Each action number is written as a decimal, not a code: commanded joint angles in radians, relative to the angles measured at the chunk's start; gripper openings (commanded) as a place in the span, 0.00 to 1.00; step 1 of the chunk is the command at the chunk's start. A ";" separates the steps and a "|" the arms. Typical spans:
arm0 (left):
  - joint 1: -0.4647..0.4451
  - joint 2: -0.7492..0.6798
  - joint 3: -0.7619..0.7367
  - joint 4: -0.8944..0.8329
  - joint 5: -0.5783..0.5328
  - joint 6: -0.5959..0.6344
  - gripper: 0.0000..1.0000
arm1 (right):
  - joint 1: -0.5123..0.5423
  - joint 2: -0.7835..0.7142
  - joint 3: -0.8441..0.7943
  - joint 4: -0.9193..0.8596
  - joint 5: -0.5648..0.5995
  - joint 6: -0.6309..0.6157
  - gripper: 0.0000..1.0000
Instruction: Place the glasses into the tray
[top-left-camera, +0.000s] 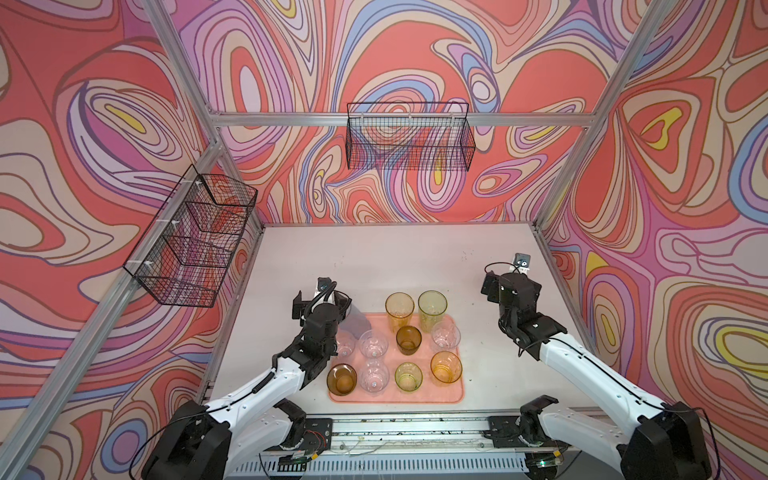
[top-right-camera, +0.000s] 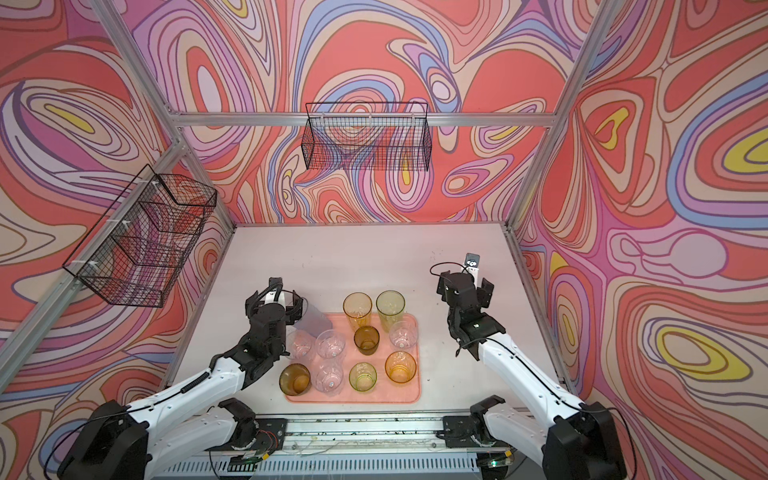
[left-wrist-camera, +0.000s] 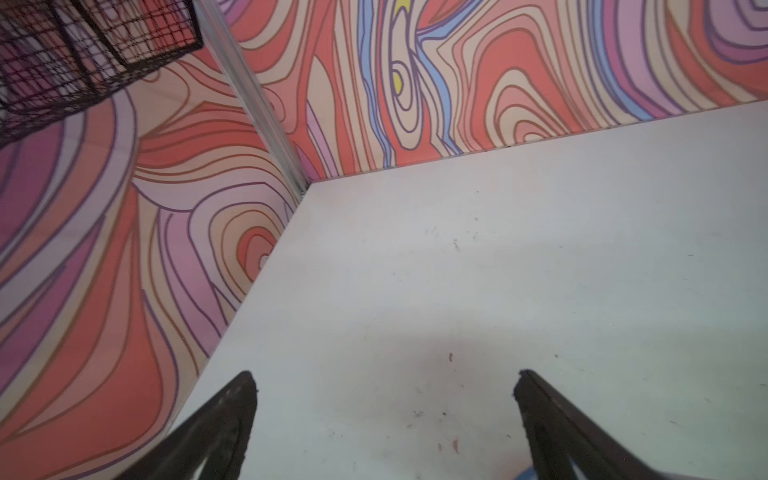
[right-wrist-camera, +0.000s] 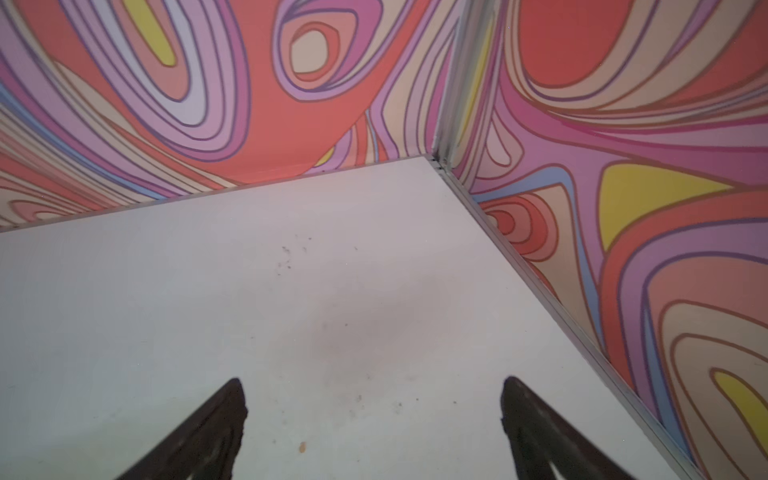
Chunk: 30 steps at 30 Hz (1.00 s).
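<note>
On the left wall hangs a black wire basket (top-left-camera: 191, 241) with three compartments. A second wire basket (top-left-camera: 409, 137) hangs on the back wall, so there are two in all.

Next to the right is the left gripper (left-wrist-camera: 384, 376), its fingers spread wide over the bare white table (left-wrist-camera: 498, 270) with nothing between them. In both top views it hovers just beyond the far left corner of the salmon-pink tray (top-left-camera: 415, 397). The tall pale blue tumbler (top-left-camera: 358, 325) lies on its side just beside it on the right, partly hidden by the wrist.

The single tray lies near the front edge of the table, between the two arms. Ten glasses stand upright, mouths up, and one lies on its side, on or at it:
- one pale blue tumbler
- four short clear tumblers (top-left-camera: 345, 345) (top-left-camera: 373, 343) (top-left-camera: 374, 376) (top-left-camera: 445, 336)
- two short brown tumblers (top-left-camera: 341, 379) (top-left-camera: 408, 339)
- one short green tumbler (top-left-camera: 408, 376)
- one short orange tumbler (top-left-camera: 446, 366)
- two taller tumblers, one yellow and one green, side by side at the far edge

The left arm covers the tray's far left corner. Whether the blue tumbler and the leftmost clear one are inside the rim cannot be told.

Farthest right is the right gripper (right-wrist-camera: 372, 383), well apart from the tray and a little farther back. Its fingers are spread wide too, over bare table and empty.
</note>
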 joint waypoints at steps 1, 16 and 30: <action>0.051 0.020 -0.047 0.229 -0.037 0.085 1.00 | -0.116 0.000 -0.119 0.252 0.014 0.004 0.98; 0.092 0.037 -0.019 0.098 0.120 -0.005 1.00 | -0.201 0.119 -0.107 0.272 -0.142 0.052 0.98; 0.093 -0.071 0.374 -0.970 0.165 -0.611 1.00 | -0.201 0.128 0.353 -0.450 -0.708 0.116 0.95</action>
